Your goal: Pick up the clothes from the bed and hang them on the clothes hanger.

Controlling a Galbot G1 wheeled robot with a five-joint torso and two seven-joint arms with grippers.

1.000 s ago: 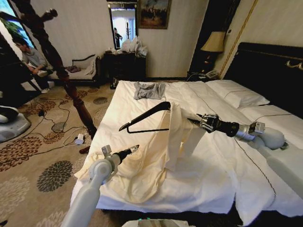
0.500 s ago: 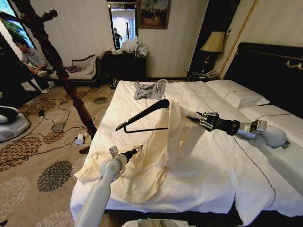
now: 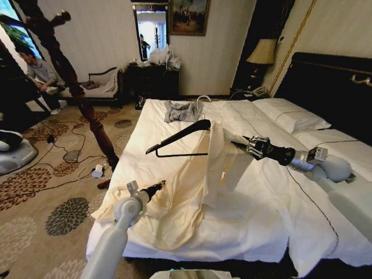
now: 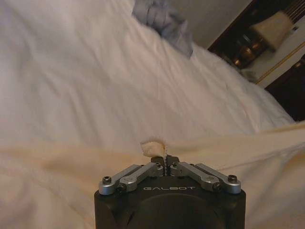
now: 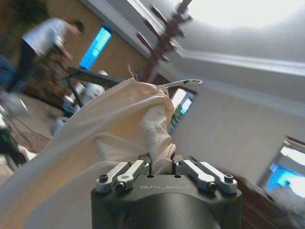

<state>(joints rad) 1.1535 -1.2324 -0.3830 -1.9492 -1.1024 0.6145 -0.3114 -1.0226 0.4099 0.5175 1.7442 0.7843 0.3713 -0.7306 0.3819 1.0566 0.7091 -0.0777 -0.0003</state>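
I am holding the shirt [image 3: 192, 186] with both of my claws. My right claw [image 3: 249, 146] is up above the bed [image 3: 279, 203], on the side nearer the black headboard [image 3: 331, 87]. It is pinched tight on a bunch of the shirt, and the cloth is hanging down from there to the sheet. In my right wrist view the claw [image 5: 162, 164] is squeezing a thick fold of the cream cloth [image 5: 119, 124].

The black hanger [image 3: 177, 139] is up in the air above the bed too. One end of it is tucked inside the raised part of the shirt, and the other end is sticking out toward the coat stand [image 3: 70, 75] on the floor beside the bed. Its hook [image 3: 203, 98] is curling up over the top of the bunch.

My left claw [image 3: 156, 186] is low, near the edge of the bed by the carpet. It is clamped on a little edge of the shirt, and in my left wrist view a small tuft of cloth [image 4: 153, 147] is poking out between the closed claw [image 4: 165, 160].

The rest of the shirt is lying spread out on the bed and drooping a bit over its edge. A small grey garment [image 3: 182, 110] is lying on the bed farther away from me, well apart from the shirt.
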